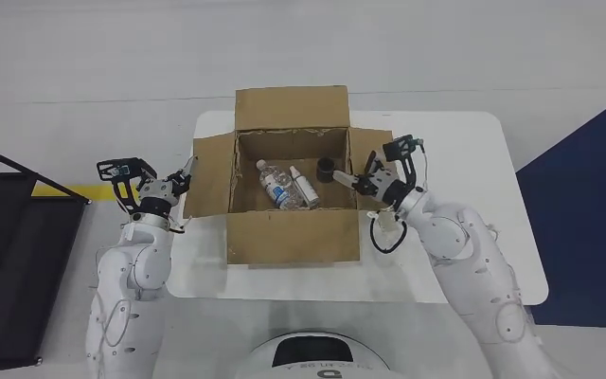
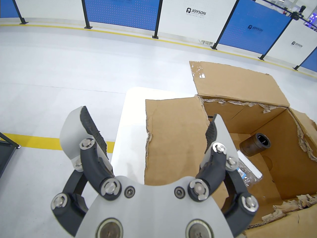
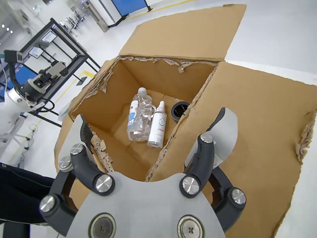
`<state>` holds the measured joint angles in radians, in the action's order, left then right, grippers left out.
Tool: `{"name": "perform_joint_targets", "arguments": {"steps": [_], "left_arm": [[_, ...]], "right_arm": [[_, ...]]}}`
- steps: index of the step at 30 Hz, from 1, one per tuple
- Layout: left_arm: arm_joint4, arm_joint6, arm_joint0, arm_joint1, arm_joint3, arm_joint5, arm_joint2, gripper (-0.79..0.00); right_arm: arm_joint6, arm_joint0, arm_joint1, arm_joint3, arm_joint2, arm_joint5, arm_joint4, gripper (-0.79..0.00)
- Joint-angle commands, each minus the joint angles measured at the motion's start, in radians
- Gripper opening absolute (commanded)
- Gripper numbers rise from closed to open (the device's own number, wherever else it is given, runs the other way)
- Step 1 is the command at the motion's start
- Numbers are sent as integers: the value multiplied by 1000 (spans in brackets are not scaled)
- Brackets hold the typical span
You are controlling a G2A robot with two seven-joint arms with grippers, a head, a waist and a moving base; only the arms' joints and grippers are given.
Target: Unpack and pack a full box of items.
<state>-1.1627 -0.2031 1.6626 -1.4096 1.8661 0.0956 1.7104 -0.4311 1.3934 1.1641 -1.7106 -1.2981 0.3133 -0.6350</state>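
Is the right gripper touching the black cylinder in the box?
Apart. In the right wrist view the open right gripper is up at the rim of the box, while the black cylinder rests on its floor, well below both fingers.

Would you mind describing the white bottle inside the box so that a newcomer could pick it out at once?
Find the open cardboard box on the white table. On its floor, the white bottle lies between the clear plastic bottle and the black cylinder. It alone is opaque white.
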Motion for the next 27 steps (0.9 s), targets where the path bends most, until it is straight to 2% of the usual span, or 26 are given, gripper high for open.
{"name": "perform_joint_targets", "arguments": {"steps": [1,16,18,22,25,27], "left_arm": [[0,0,0,0,0,0,0,0],[0,0,0,0,0,0,0,0],[0,0,0,0,0,0,0,0],[0,0,0,0,0,0,0,0],[0,0,0,0,0,0,0,0],[0,0,0,0,0,0,0,0]], "right_arm": [[24,10,1,-6,3,5,19,0],[36,18,2,-12,3,6,29,0],[33,13,2,-48,14,24,13,0],[-38,-27,-1,-135,23,46,-10,0],[-174,-100,-2,-174,56,80,26,0],[-271,-175,2,-165,94,57,31,0]]}}
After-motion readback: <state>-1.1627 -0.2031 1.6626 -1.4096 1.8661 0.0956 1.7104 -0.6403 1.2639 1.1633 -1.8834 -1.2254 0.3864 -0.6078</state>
